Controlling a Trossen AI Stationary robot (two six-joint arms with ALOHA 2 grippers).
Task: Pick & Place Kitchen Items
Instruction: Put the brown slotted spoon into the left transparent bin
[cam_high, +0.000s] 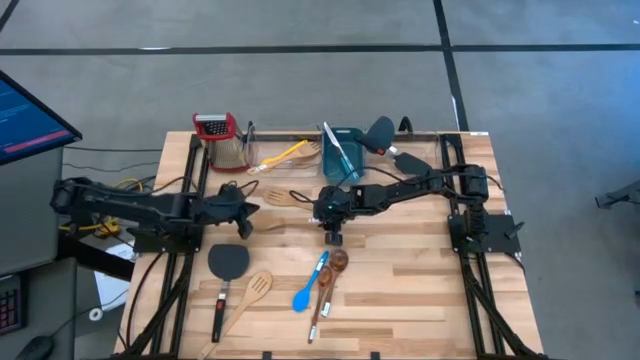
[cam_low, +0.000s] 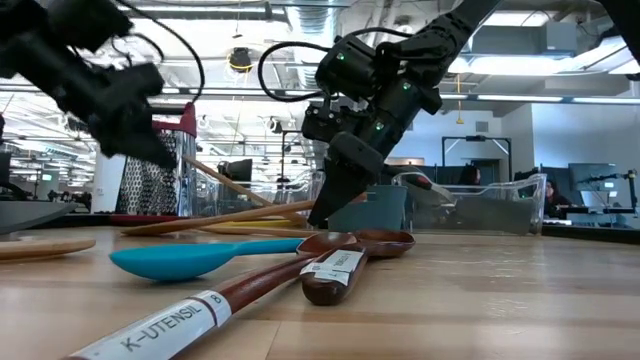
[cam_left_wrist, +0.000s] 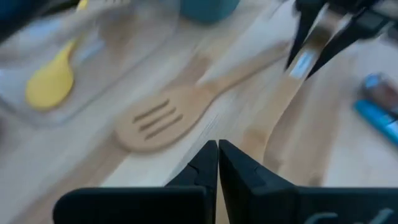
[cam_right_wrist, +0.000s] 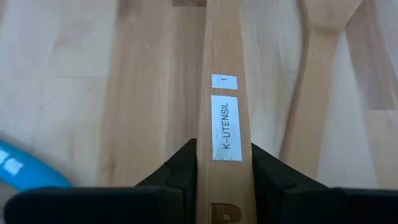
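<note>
1. Utensils lie spread over the wooden counter (cam_high: 400, 290); the right hand (cam_high: 333, 236), near the counter's middle, grips one of them, a pale wooden handle (cam_right_wrist: 222, 93) with a white "K-UTENSIL" label, held between its two dark fingers (cam_right_wrist: 178, 167).
2. From the low camera that hand (cam_low: 335, 190) points down, its tip at or near the counter top.
3. Left hand (cam_high: 245, 207) hovers left of centre, close to the right one; its fingers (cam_left_wrist: 205, 165) are pressed together with nothing between them.
4. Slotted spoon (cam_left_wrist: 163, 118) of pale wood lies flat on the counter ahead of the left hand, its handle running toward the right hand.
5. Black spatula (cam_high: 227, 265) lies toward the near-left part of the counter, with a second pale slotted spatula (cam_high: 252, 292) just beside it.
6. Blue spoon (cam_high: 307, 290) and a dark-brown spoon (cam_high: 332, 272) lie side by side right of those, near the counter's middle front; the brown spoon's handle carries a label.
7. Yellow spoon (cam_high: 283, 156) rests in a clear bin (cam_high: 275, 170) by the far edge.
8. Teal tub (cam_high: 345, 150) stands at the far edge beside the bin, with utensils sticking out of it.
9. Red-topped grater (cam_high: 218, 140) stands at the far-left corner.
</note>
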